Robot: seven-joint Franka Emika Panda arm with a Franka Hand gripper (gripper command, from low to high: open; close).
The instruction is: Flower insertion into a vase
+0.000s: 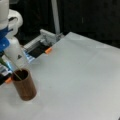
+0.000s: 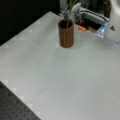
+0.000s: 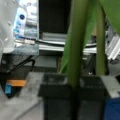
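Stood on the grey table (image 2: 62,82), near its far edge: the vase (image 2: 66,33), brown and upright. Leaned into its dark mouth, a green flower stem (image 2: 68,21). Just behind, an orange tab (image 2: 81,28) and metal rails (image 2: 93,18). In wrist view, gripper (image 3: 75,97) clamped on the stem, dark fingers (image 3: 55,92) pressed against it.

Stem (image 2: 68,21) in vase (image 2: 66,35) on table (image 2: 62,82)
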